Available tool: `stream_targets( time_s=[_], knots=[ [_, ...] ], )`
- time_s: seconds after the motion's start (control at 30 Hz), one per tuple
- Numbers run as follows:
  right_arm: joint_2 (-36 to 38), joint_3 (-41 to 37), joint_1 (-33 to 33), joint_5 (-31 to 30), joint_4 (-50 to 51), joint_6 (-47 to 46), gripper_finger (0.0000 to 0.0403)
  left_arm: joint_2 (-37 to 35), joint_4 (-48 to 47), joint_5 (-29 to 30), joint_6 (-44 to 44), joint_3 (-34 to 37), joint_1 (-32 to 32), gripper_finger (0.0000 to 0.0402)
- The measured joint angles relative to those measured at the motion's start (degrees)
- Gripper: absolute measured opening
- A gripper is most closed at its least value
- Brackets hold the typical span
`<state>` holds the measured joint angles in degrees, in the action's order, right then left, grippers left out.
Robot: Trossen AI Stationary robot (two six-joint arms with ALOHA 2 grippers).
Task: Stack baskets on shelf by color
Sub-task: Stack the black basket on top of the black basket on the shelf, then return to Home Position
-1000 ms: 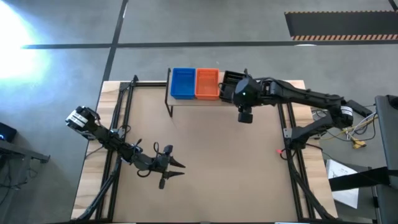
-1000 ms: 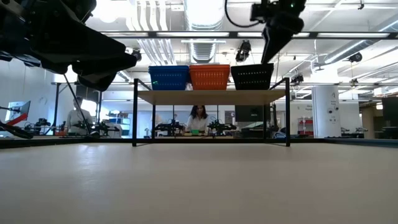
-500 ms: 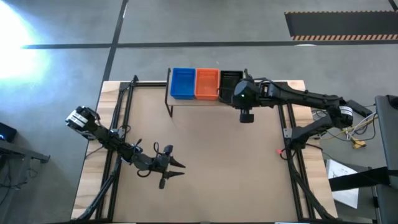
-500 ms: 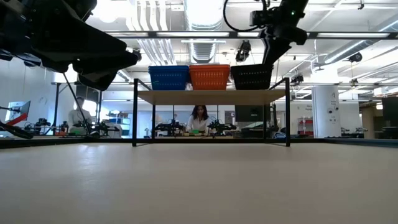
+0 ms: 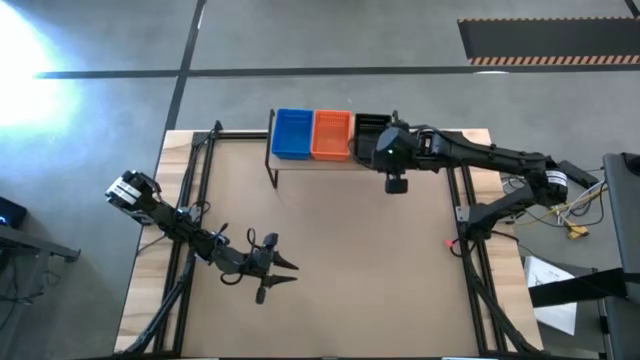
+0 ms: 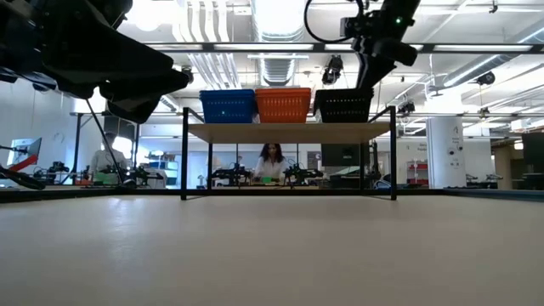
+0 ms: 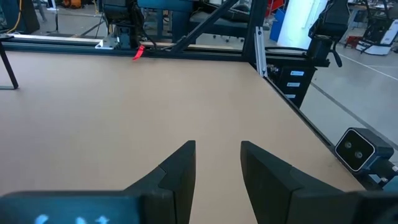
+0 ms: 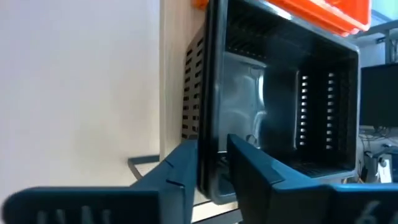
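The left tool (image 5: 283,266) hovers over the near-left part of the surface (image 5: 340,260), its fingers a little apart and holding nothing. At the far edge stands the shelf (image 6: 289,132), with three baskets in a row on top: the blue basket (image 5: 293,133) at left, the orange basket (image 5: 332,135) in the middle, the black basket (image 5: 368,133) at right. The right tool (image 8: 212,163) is at the black basket, its fingers straddling the basket's near rim, one inside and one outside.
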<state>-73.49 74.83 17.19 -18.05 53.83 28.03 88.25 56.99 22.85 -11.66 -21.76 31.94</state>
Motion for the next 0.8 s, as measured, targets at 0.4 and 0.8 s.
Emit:
stream_targets(
  time_s=[0.4,0.8],
  knots=[
    [9.1,-0.3,-0.4,21.3,-2.6,-14.9,0.0142,-18.1,-3.6,1.7,2.4,0.4,-1.5,0.0111],
    [29.8,-32.7,-10.7,30.4,-28.3,-27.9,0.0042,-62.9,-59.6,1.7,6.5,-5.3,-16.2,0.0025]
  ],
)
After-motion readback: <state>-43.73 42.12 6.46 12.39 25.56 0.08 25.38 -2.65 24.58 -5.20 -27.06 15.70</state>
